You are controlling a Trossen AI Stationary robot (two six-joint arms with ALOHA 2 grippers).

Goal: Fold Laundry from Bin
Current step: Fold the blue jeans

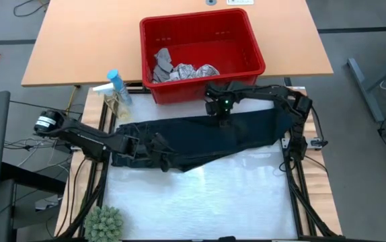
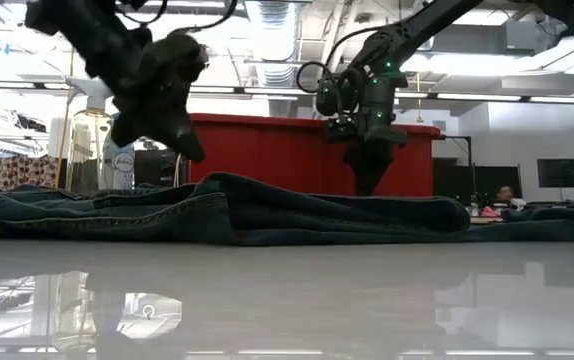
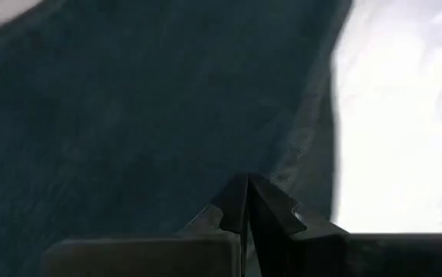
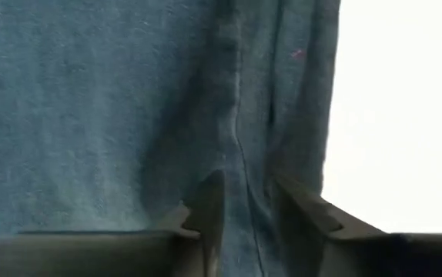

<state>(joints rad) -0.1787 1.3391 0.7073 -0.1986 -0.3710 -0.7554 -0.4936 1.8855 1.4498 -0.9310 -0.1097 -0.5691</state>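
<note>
High view: we count one red bin [image 1: 202,56] at the far edge of the white mat [image 1: 200,195], with two cloths inside, a grey one [image 1: 161,62] and a white leaf-print one [image 1: 193,71]. One pair of dark trousers [image 1: 206,138] lies spread across the mat in front of the bin. Two arms: the left gripper [image 1: 161,149] hangs above the trousers' left part, the right gripper [image 1: 222,115] over their far edge near the bin. We count two spray bottles [image 1: 118,91] beside the bin's left corner and one small plant [image 1: 104,223] at the mat's near left corner. Jaws unreadable from here.

Low view: only here we see the trousers [image 2: 267,212] bunch into a low ridge on the table, the bin [image 2: 297,152] a red band behind them. The right gripper [image 2: 371,180] points straight down, tip at the cloth. The left one [image 2: 172,120] hangs higher and tilted. A person [image 2: 505,196] sits far back in the room.

Left wrist view: only here we see the left fingers [image 3: 246,206] pressed together, no cloth visibly between the tips, trousers [image 3: 128,115] just beyond, mat beside them.

Right wrist view: the right fingers [image 4: 209,204] stand a little apart over a trouser [image 4: 113,100] seam; the cloth shows in the gap, and we can't tell whether they pinch it.
</note>
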